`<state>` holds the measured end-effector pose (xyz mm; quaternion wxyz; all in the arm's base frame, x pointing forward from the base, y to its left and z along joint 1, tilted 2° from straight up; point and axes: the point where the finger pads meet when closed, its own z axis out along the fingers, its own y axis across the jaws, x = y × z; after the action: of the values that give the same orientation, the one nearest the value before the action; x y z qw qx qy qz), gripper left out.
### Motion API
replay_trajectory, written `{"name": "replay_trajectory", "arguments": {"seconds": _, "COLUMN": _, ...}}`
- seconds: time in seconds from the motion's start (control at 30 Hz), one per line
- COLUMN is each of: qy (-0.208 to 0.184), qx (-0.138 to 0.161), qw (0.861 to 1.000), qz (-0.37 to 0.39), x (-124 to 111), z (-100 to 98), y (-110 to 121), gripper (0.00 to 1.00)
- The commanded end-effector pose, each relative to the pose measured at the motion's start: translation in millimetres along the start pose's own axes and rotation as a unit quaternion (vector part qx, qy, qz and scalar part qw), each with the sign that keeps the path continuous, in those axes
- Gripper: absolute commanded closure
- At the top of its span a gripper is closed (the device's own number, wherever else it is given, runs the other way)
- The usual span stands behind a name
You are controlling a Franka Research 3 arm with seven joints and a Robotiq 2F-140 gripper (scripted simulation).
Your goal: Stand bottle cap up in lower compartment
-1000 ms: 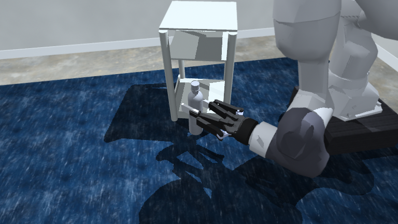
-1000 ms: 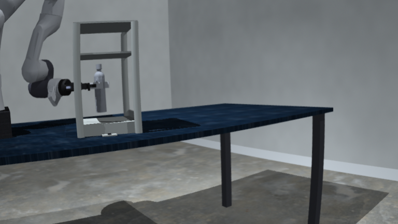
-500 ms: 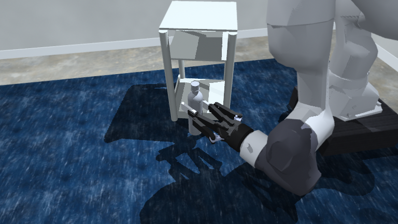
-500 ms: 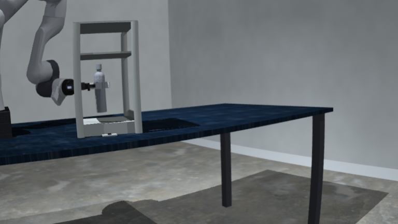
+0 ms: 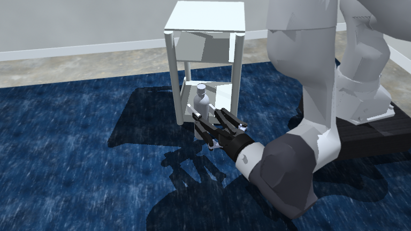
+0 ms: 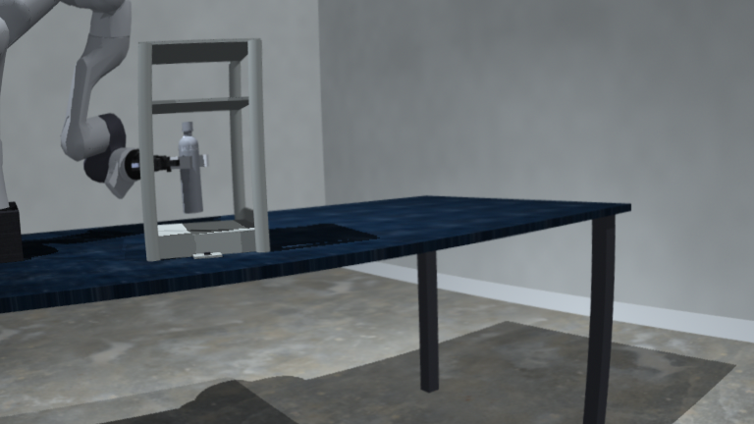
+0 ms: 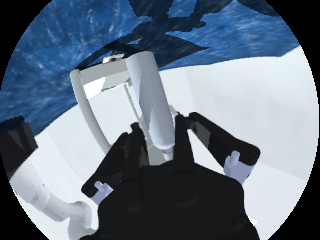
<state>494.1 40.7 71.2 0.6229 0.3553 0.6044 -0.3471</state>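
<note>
My gripper [image 5: 202,110] is shut on the grey bottle [image 5: 201,107] and grips it around the middle from the side. The bottle is cap up and roughly upright. In the side view the bottle [image 6: 189,170] hangs beside the lower compartment of the white shelving unit [image 6: 201,147], with its base a little above the compartment floor [image 6: 214,226]. It is outside the posts. The gripper [image 6: 191,161] is held level outside the unit. In the wrist view the bottle [image 7: 152,107] stands between the black fingers, with the shelving unit's posts beyond it.
The shelving unit [image 5: 206,62] stands on the blue table [image 6: 389,225]. The gripper is outside its posts [image 5: 175,77] [image 5: 236,74]. The middle shelf [image 6: 199,104] is a little higher than the bottle cap. The robot base [image 5: 363,95] stands to the right in the top view.
</note>
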Motion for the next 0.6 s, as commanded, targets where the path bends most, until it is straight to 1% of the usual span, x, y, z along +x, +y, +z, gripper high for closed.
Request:
{"name": "replay_trajectory", "arguments": {"seconds": 0.0, "qy": -0.006, "qx": 0.013, "qw": 1.0, "qz": -0.015, "x": -2.9, "z": -0.1, "y": -3.4, "gripper": 1.0}}
{"name": "replay_trajectory", "arguments": {"seconds": 0.07, "qy": -0.006, "qx": 0.013, "qw": 1.0, "qz": -0.015, "x": -2.9, "z": -0.1, "y": -3.4, "gripper": 1.0}}
{"name": "replay_trajectory", "arguments": {"seconds": 0.1, "qy": -0.006, "qx": 0.019, "qw": 1.0, "qz": -0.014, "x": -3.0, "z": 0.0, "y": -3.3, "gripper": 1.0}}
{"name": "replay_trajectory", "arguments": {"seconds": 0.3, "qy": -0.007, "qx": 0.077, "qw": 0.997, "qz": -0.014, "x": -3.0, "z": 0.2, "y": -3.3, "gripper": 1.0}}
{"name": "replay_trajectory", "arguments": {"seconds": 0.37, "qy": -0.007, "qx": 0.09, "qw": 0.996, "qz": -0.014, "x": -2.9, "z": -0.1, "y": -3.7, "gripper": 1.0}}
{"name": "replay_trajectory", "arguments": {"seconds": 0.57, "qy": -0.007, "qx": 0.1, "qw": 0.995, "qz": -0.014, "x": -2.9, "z": -0.1, "y": -3.7, "gripper": 1.0}}
